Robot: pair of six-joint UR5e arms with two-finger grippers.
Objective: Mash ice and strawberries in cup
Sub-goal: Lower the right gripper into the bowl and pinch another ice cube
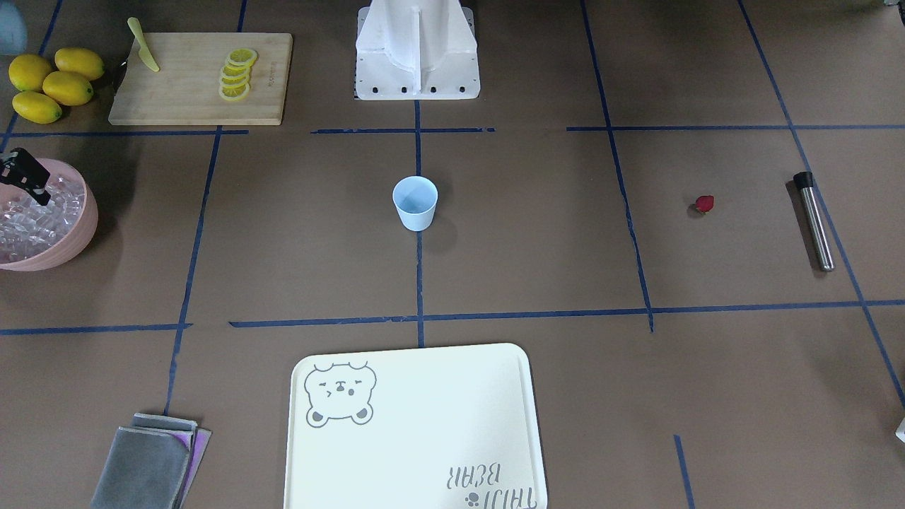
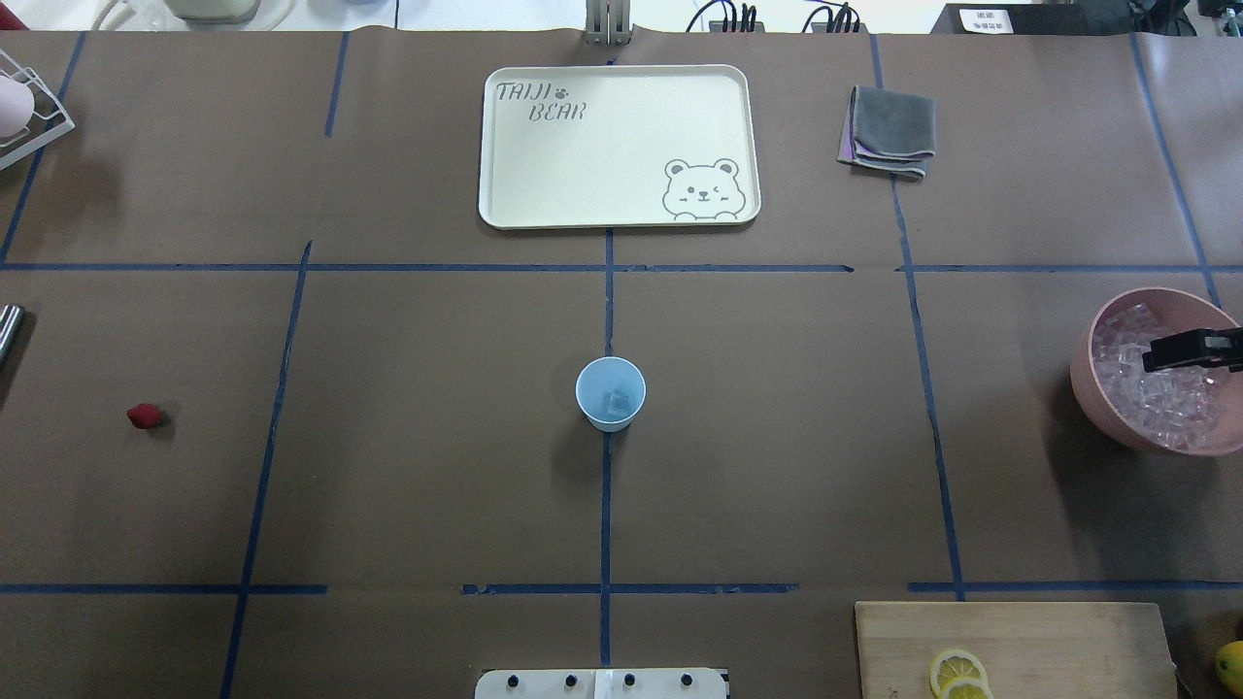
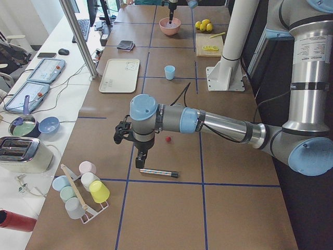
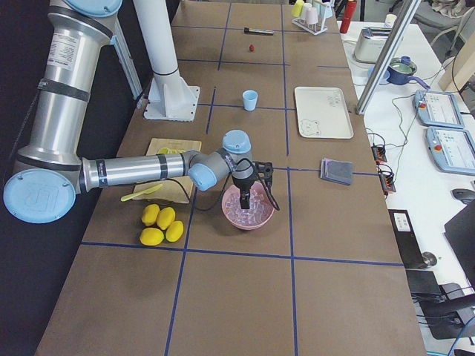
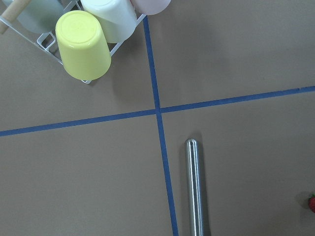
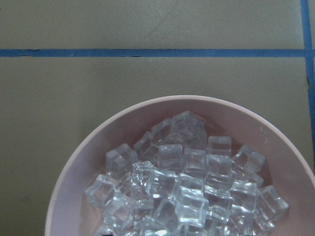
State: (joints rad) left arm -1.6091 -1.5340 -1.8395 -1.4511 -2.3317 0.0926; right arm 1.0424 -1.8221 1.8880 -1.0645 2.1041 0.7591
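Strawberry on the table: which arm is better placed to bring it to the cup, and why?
Probably left. The strawberry lies near the left gripper at that end; the right gripper hangs over the pink bowl at the opposite end.

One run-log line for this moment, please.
right gripper: over ice in bowl | left gripper: above metal rod | cup: ice inside | strawberry: on table

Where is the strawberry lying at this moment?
In the overhead view the strawberry lies alone on the robot's left side, far to the left of the pale blue cup. Its nearest neighbour is the metal rod.
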